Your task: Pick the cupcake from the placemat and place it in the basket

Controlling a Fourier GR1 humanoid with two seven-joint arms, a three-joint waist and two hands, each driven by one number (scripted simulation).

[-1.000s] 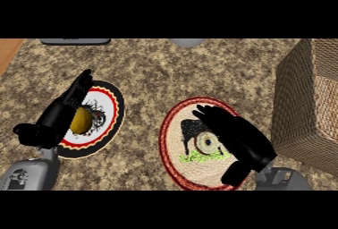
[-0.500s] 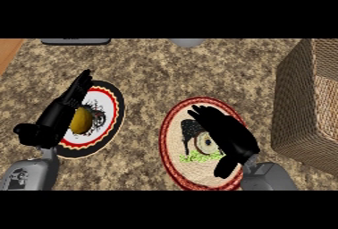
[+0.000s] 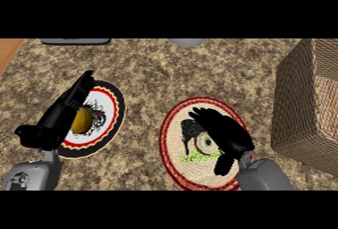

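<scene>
The cupcake [image 3: 192,130] sits on the round, red-rimmed woven placemat [image 3: 173,156] at the middle of the speckled stone counter [image 3: 165,76], a little nearer the lower edge. The right hand [image 3: 224,134] hangs directly over it and hides its right side. Only a dark part and a pale round patch show beside the palm, and I cannot tell whether the hand has closed on the cupcake or merely covers it. The grey right forearm [image 3: 264,176] comes in from the lower edge just right of the placemat's lower right part. The wicker basket [image 3: 307,103] stands at the right edge of the view, near the placemat but apart from it, and only part of it shows. On the left lies a round plate [image 3: 112,112] with a black rim, a red ring and a white centre. A yellow rounded thing [image 3: 82,120] rests on it. The left hand [image 3: 63,114] lies over the plate's left side — open, fingers straight and pointing away from the robot, holding nothing — just beside the yellow thing. Two grey things, one dark [image 3: 76,41] and one pale [image 3: 188,42], are cut off at the far edge.
</scene>
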